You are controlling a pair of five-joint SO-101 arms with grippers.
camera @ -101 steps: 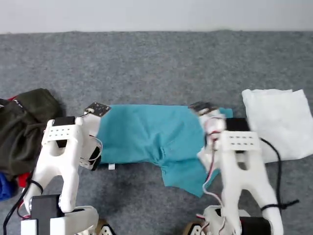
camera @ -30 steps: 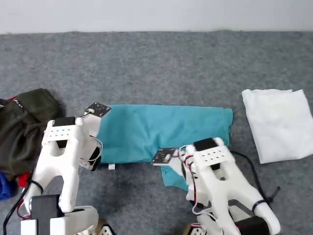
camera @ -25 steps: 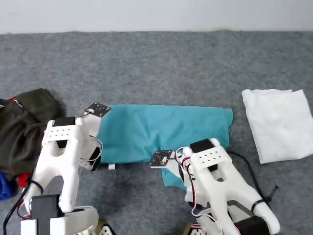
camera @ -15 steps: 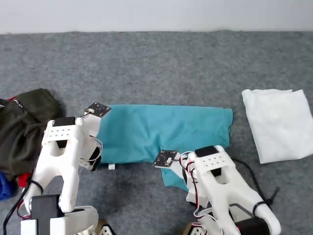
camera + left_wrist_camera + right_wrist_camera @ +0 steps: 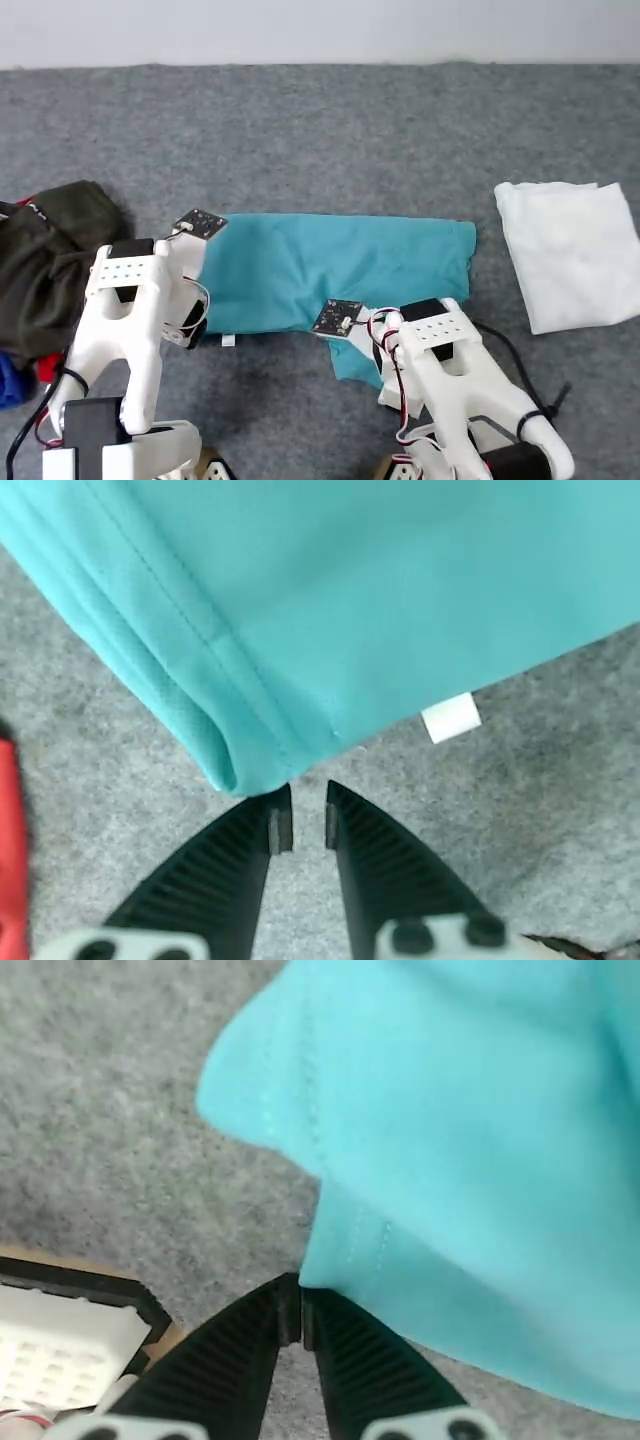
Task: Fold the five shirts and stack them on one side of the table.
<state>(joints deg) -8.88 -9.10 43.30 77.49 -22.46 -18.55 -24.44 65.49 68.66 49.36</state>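
Worktop (image 5: 320, 130): one shirt done, four seemingly left.
Teal shirt (image 5: 330, 265): centre, half-folded band; a flap juts from its near edge.
Unfolded heap (image 5: 50, 250): left edge, untouched.
White shirt (image 5: 570, 250): folded, right side, starting the stack.
Right pincer (image 5: 300, 1315): clenched, seemingly nipping the flap's hem.
Left pincer (image 5: 300, 825): barely parted, empty, at the teal corner.

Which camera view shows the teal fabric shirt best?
The high view: nearly the whole teal fabric shirt is in sight. The left wrist view gives one hemmed corner with a small white tag; the right wrist view, a stitched edge.
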